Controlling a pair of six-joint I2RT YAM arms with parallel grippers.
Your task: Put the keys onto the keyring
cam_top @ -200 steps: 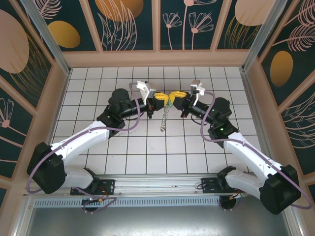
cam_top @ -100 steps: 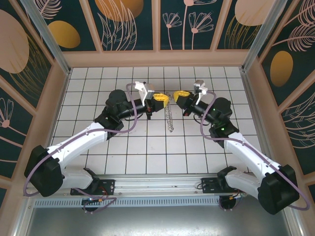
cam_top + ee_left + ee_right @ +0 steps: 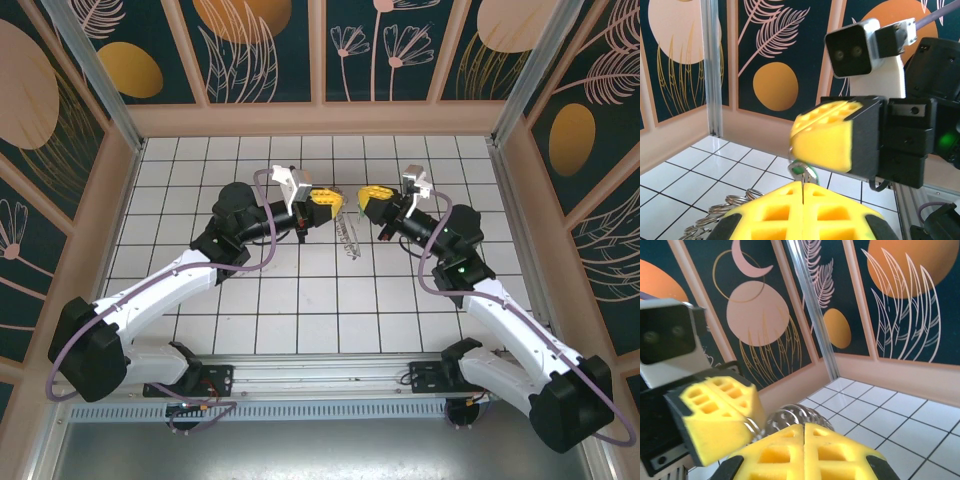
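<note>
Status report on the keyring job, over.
Left pincer shut on key. Right pincer shut, close by. Keyring dangles between them. Nothing in the way.

Tiny green-head key (image 3: 801,169) upright, shank pinched betw. L fingers (image 3: 790,216); silvery-fringed keyring (image 3: 348,236) dangling below.

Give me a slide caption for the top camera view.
Left gripper and right gripper face off, keyring dangling between them.

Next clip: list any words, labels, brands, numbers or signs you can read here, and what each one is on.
None can be read. The wall panels carry only leaf and circle patterns; the left hand, the right hand and the key show no lettering.
</note>
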